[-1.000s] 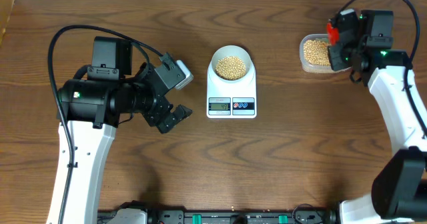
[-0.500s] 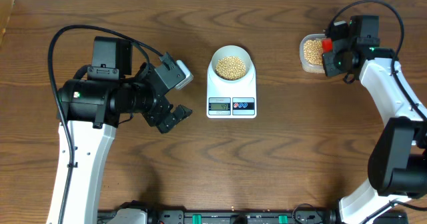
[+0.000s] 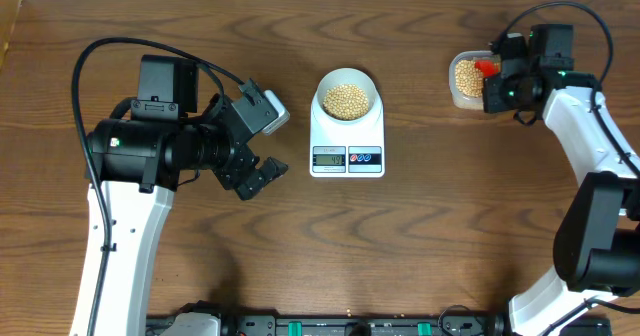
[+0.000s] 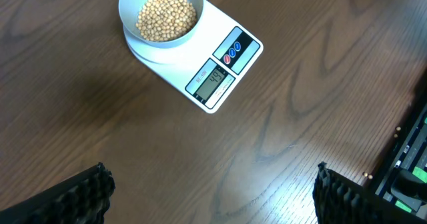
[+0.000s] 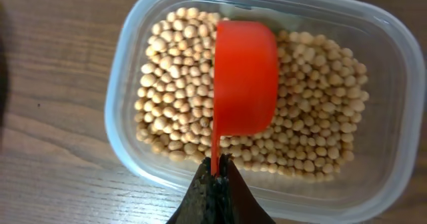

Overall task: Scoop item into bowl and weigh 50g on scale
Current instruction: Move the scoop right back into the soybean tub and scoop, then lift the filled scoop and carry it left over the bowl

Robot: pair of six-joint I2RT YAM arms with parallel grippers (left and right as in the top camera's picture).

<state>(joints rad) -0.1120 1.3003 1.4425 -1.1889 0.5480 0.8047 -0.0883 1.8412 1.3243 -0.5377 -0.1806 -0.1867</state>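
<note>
**A:** What's changed, seen from above?

**B:** The right gripper [image 3: 497, 76] has swung the red scoop [image 3: 485, 68] in over the clear tub [image 3: 455, 96]. A second ago it hung at the tub's edge. The left gripper [image 3: 262, 174] hasn't budged. I'd guess it's after a small top-up.

**A:** And from the left wrist?

**B:** Its ribbed black fingers [image 4: 87, 197] stand wide apart, holding nothing. Beyond them the pale, smooth bowl [image 4: 123, 17] sits on the glossy white scale [image 4: 213, 21], heaped with matte tan beans [image 4: 167, 16]. The display [image 4: 215, 77] seems to read forty-something, but I can't swear to the digits.

**A:** The right wrist?

**B:** The fingers are pinched narrow on the scoop's thin handle. The rounded plastic cup hangs over the tub's beans, inside its translucent rim with the rounded corners. I can't tell whether it's loaded.
</note>
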